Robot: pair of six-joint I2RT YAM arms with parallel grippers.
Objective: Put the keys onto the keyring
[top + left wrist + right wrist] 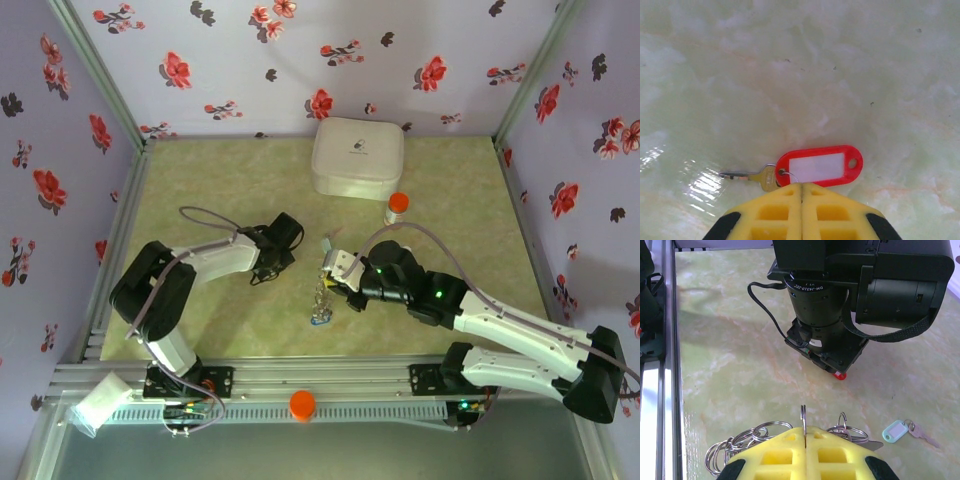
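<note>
Robot test booth, floral-papered walls (300, 60), aluminium frame (330, 385), marbled tabletop (220, 170)

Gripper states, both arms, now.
Left gripper: shut, pinching the red-tagged key by its small ring.
Right gripper: shut on a ring of the keyring bunch.

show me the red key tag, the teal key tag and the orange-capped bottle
red key tag (817, 167): left wrist view, on its white label.
teal key tag (895, 431): right wrist view, on its pale label window.
orange-capped bottle (398, 203): top external view, on the orange cap.
</note>
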